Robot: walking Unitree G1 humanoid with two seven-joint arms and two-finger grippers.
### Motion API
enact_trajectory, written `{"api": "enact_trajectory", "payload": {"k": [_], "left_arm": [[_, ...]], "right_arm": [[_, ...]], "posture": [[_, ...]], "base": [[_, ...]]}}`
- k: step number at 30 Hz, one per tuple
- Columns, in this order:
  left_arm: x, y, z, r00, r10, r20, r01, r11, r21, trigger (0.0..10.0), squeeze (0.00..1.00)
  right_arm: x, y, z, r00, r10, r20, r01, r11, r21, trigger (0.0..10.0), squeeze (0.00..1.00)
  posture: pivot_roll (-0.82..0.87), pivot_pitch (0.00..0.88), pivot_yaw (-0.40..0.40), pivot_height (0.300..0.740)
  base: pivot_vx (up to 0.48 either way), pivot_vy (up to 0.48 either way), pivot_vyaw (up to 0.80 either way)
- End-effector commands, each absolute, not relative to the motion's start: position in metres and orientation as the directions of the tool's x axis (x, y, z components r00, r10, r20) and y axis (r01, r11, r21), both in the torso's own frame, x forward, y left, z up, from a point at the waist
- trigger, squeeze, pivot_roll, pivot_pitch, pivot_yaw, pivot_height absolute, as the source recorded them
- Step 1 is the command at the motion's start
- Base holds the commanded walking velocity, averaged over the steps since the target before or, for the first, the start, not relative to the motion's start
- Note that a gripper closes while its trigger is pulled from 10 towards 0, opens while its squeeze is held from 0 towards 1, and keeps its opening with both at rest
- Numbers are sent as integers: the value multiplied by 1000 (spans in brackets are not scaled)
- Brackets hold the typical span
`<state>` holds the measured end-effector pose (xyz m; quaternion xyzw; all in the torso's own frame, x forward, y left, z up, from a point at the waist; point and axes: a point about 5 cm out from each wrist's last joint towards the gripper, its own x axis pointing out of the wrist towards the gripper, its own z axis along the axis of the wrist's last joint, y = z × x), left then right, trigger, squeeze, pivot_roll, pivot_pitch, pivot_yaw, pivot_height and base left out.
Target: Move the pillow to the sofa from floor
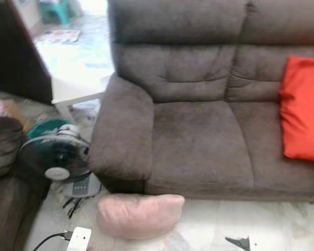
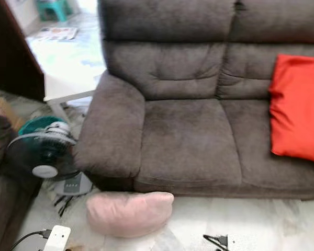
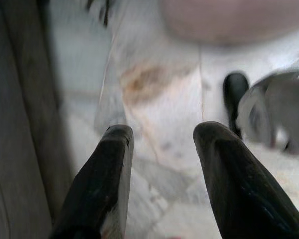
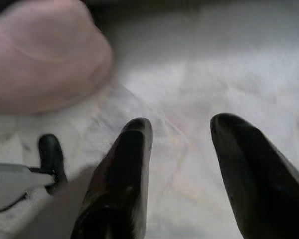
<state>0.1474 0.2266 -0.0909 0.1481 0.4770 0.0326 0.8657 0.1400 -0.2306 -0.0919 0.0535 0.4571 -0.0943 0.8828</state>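
- Left gripper point(image 3: 159, 137) hangs above the floor point(image 3: 159, 99) with its two fingers spread apart, holding nothing.
- Right gripper point(image 4: 182, 132) is likewise open and empty over pale tiles, with the pillow point(image 4: 42, 52) ahead of it, so a reach looks possible.
- Pink pillow lies on the floor against the sofa point(image 1: 199, 141) front, below the left armrest.
- An orange cushion point(image 1: 303, 110) sits at the seat's right, leaving the middle free as a drop spot.
- A fan point(image 1: 57, 154) stands just left of the pillow.

pillow point(image 1: 140, 215): pale pink | sofa point(image 1: 199, 141): dark brown | cushion point(image 1: 303, 108): red-orange
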Motion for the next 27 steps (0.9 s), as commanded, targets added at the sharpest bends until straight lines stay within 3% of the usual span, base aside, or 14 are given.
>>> {"api": "enact_trajectory", "payload": {"k": [1, 8, 12, 18, 27], "left_arm": [[144, 228, -92, 526, 201, -826, 91, 953, 289, 10000, 0], [143, 229, -92, 525, 201, -827, 93, 952, 290, 10000, 0], [143, 229, -92, 525, 200, -827, 93, 952, 290, 10000, 0], [143, 228, -93, 525, 201, -827, 92, 953, 290, 10000, 0], [146, 225, -92, 537, 198, -820, 92, 953, 290, 10000, 0]], "right_arm": [[129, -231, -96, 538, -121, -834, 244, 970, 17, 10000, 0], [123, -230, -97, 534, -121, -837, 247, 969, 18, 10000, 0], [118, -237, -97, 529, -122, -840, 219, 976, -4, 10000, 0], [123, -240, -95, 534, -122, -836, 224, 974, 2, 10000, 0], [126, -236, -95, 538, -119, -834, 244, 970, 19, 10000, 0]], "posture": [[111, 55, -5, 740], [113, 54, -3, 740], [114, 54, -3, 740], [115, 56, -4, 740], [115, 59, -5, 740]], "base": [[0, 0, 0], [0, 0, 0], [270, 0, 0], [298, 0, 730], [307, 0, 0]]}}
